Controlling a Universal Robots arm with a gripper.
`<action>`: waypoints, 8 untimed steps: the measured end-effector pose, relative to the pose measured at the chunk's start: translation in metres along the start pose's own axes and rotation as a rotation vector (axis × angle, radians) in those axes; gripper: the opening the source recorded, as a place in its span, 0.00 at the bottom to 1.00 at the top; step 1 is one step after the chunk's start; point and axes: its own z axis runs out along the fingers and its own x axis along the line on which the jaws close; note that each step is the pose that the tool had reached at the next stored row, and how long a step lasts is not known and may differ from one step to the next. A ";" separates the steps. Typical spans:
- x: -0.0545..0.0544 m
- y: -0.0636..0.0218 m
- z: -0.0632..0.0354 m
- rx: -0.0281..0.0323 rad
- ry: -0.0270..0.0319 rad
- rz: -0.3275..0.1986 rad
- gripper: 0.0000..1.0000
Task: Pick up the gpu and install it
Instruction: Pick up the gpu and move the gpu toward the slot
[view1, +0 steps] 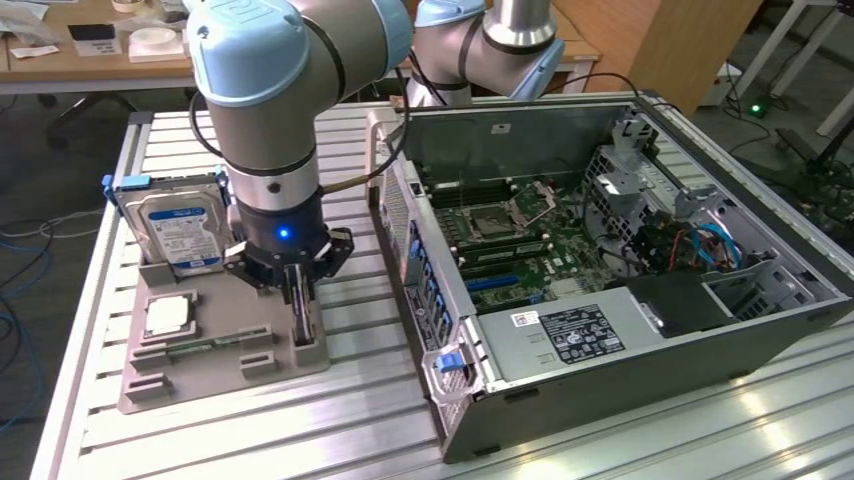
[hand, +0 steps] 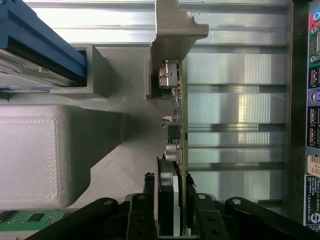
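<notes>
1. Gpu (view1: 306, 312) stands on edge in the grey holder (view1: 200, 372) on the table (view1: 360, 425), beside the open computer case (view1: 747, 330). The claw (view1: 296, 288) straddles it, but I can't tell if it's clamped.
2. I'd say a good grip presses squarely on the card's flat faces and lifts straight up.
3. The wrist view gives the card edge-on, with its silver bracket (hand: 176, 30). The exterior view gives the motherboard (view1: 534, 250).

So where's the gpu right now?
The gpu stands on edge in the grey holder at the exterior view's left, under the hand, between hard drive and case.
</notes>
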 end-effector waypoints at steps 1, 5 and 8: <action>0.000 0.0000 0.0000 0.0000 0.0000 0.000 0.34; 0.000 0.0000 0.0000 0.0000 0.0000 0.000 0.28; 0.000 0.0000 0.0000 -0.0001 0.0000 0.000 0.28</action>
